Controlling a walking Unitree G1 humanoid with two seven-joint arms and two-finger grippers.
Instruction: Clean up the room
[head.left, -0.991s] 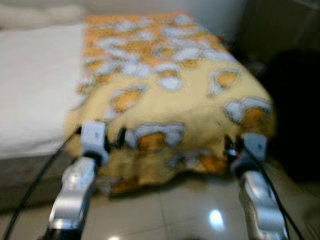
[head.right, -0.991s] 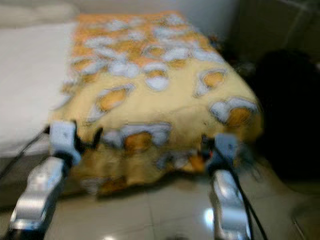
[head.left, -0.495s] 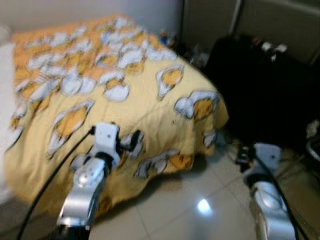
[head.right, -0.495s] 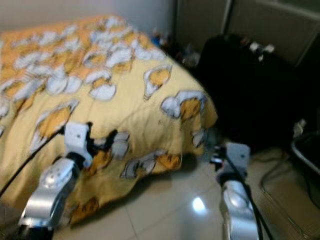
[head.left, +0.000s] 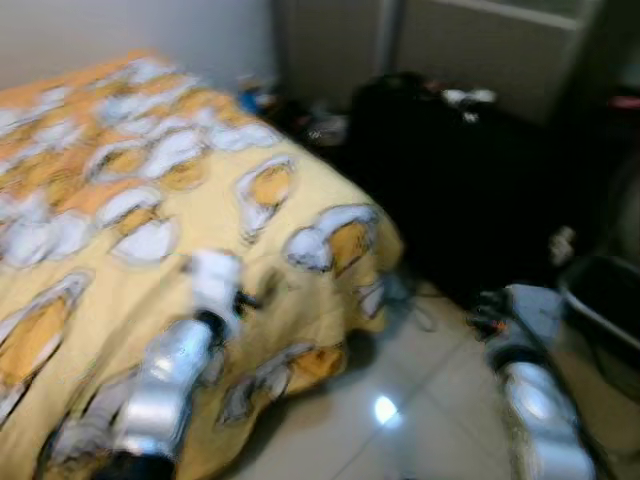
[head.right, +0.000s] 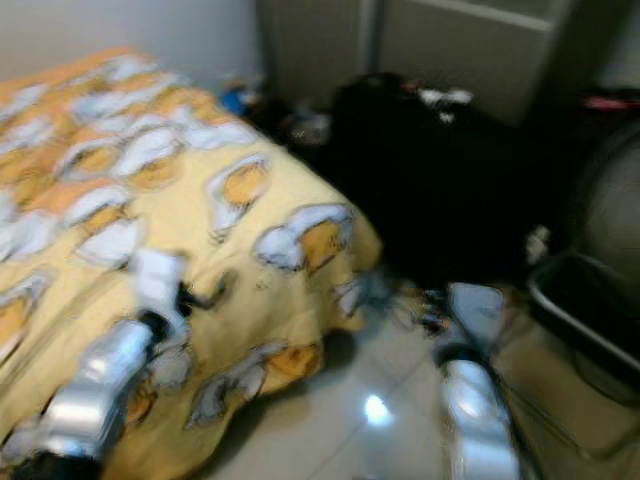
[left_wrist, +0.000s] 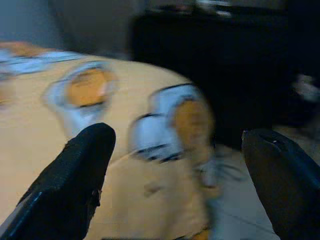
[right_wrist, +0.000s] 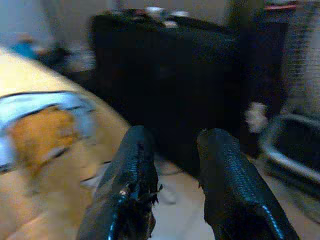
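Left hand (left_wrist: 175, 165) spread wide, empty, over yellow blanket with white-and-orange cartoon print (head.left: 120, 230) covering bed; right hand (right_wrist: 172, 165) fingers narrow, holding nothing, above glossy tiled floor (head.left: 400, 420); blanket looked spread; clutter by black bulky furniture (head.left: 460, 180) seemingly untouched.

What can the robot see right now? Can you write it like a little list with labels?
Place: a bedroom with a shiny tiled floor
Bed: covered by a yellow blanket with orange and white cartoon shapes
Beside the bed: a big black bag with small things on top
Far right: a dark bin on the floor
Left tool: fingers wide open, over the blanket's corner, holding nothing
Right tool: fingers a little apart, over the floor, holding nothing
Picture: blurry
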